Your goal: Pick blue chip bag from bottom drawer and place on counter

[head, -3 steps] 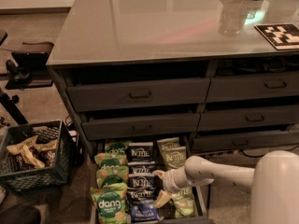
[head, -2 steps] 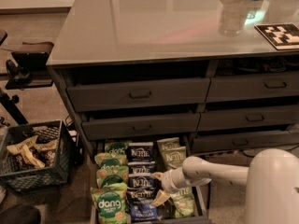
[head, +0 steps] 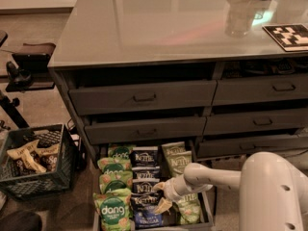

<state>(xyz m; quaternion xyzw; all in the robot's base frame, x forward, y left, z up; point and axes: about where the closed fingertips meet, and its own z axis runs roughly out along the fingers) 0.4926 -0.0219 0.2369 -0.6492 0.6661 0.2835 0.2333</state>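
gripper (head: 160, 196) — fingers spread | beside blue chip bag (head: 143, 201) | over bottom drawer (head: 209, 211)

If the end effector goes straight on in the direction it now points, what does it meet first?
Probably a blue chip bag in the bottom drawer's middle column, just left of the end effector; depth is unclear.

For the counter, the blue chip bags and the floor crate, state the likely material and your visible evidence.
Counter: glossy grey laminate or coated metal, perhaps; it mirrors light. Blue chip bags: printed plastic film, crinkled, slightly shiny. Crate: dark moulded plastic, lattice walls. The gripper is at the bags in the bottom drawer.
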